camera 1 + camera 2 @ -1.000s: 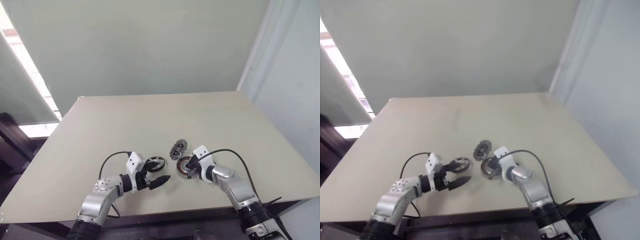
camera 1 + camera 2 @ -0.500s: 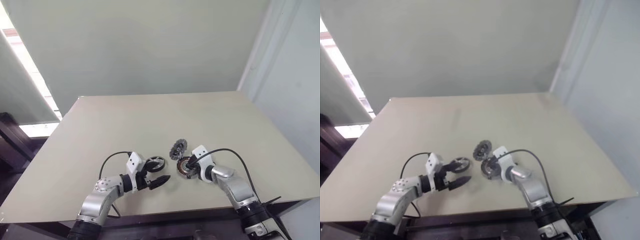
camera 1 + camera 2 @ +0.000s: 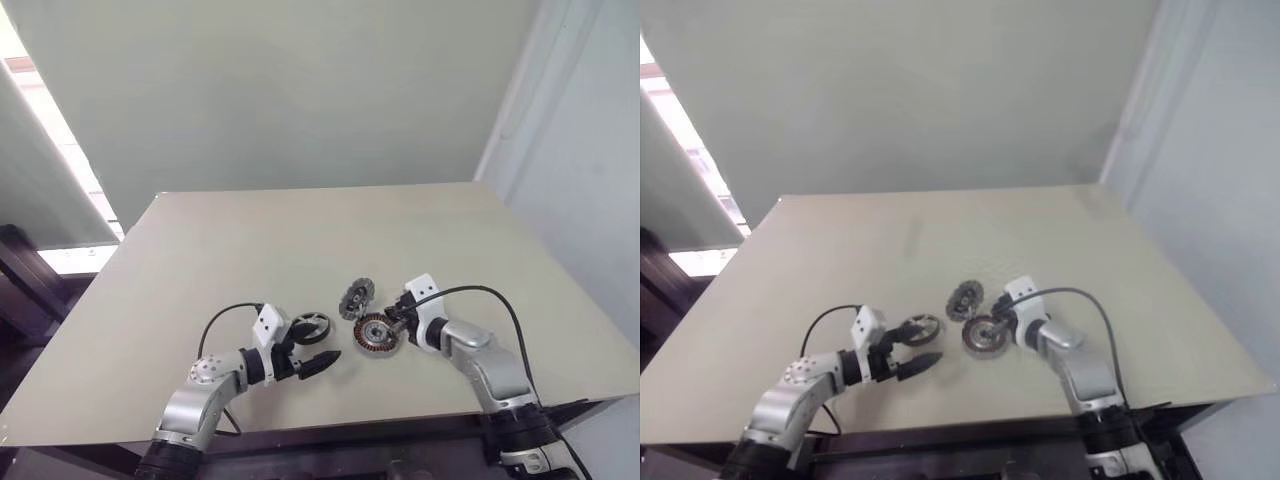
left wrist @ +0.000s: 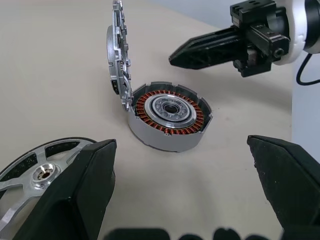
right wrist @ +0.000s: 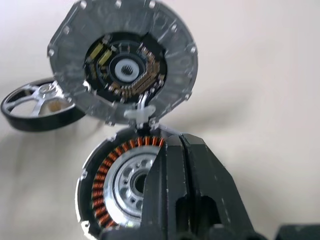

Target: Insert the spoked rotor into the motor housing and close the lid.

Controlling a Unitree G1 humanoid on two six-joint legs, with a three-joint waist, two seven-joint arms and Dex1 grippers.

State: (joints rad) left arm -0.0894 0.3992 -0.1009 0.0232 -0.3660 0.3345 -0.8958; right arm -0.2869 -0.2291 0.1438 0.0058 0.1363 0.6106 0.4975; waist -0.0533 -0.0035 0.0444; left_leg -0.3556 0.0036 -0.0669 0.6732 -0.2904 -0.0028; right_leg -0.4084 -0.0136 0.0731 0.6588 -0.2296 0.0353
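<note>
The motor housing (image 3: 375,331), a shallow disc with copper windings, lies open on the table. Its dark grey ridged lid (image 3: 355,297) stands upright at the housing's far edge, joined to it by a small white hinge. The spoked rotor (image 3: 310,324) lies flat on the table to the left of the housing. My left gripper (image 3: 318,342) rests open beside the rotor, one finger (image 4: 75,200) next to its rim, with nothing held. My right gripper (image 3: 396,325) is shut and empty, hovering just above the housing's right edge and pointing at it.
The beige table (image 3: 300,240) stretches far behind the parts. Black cables loop from both wrists over the near part of the table. A wall corner stands to the right, past the table's edge.
My right gripper has drawn back to the right and lifted off the housing's centre, uncovering the windings. The left gripper, rotor and lid have stayed put.
</note>
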